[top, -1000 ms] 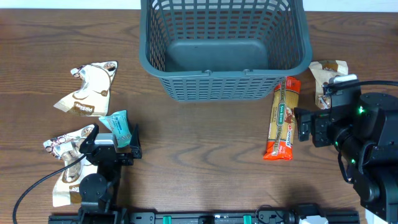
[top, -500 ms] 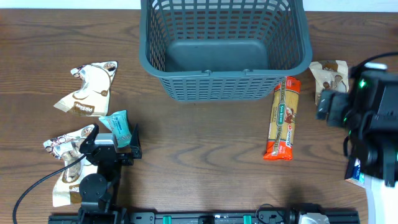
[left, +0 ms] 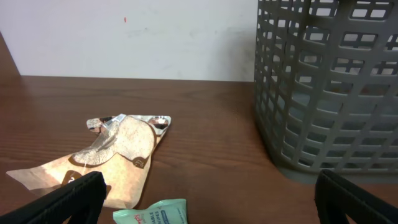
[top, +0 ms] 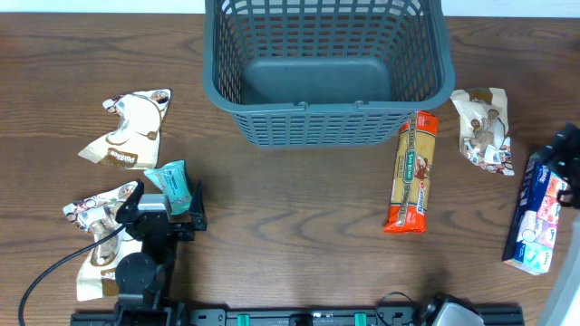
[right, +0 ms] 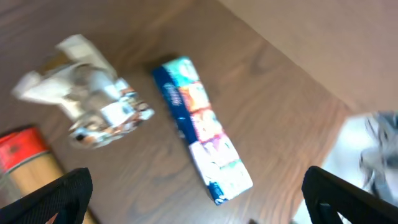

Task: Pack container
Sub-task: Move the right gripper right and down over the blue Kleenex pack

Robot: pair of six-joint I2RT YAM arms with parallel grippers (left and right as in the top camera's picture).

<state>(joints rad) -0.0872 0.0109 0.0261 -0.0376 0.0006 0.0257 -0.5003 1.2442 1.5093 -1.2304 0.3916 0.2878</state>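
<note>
The dark grey lattice basket (top: 326,68) stands at the back middle, empty; its side fills the right of the left wrist view (left: 329,87). My left gripper (top: 169,196) is held up at the front left, open and empty, with a teal wipes packet (top: 172,185) lying between its fingers, also in the left wrist view (left: 155,214). My right gripper (right: 202,196) is open and empty, high above a blue and white pack (right: 202,127). Only a dark part of the right arm (top: 566,149) shows in the overhead view.
Two brown and white packets (top: 131,131) (top: 100,226) lie at the left. A spaghetti packet (top: 412,172) lies right of the basket, a crumpled snack packet (top: 480,127) beyond it, and the blue and white pack (top: 539,213) near the right edge.
My right arm has swung right, almost out of the overhead view, uncovering the snack packet and the blue and white pack. The left arm has not moved.
</note>
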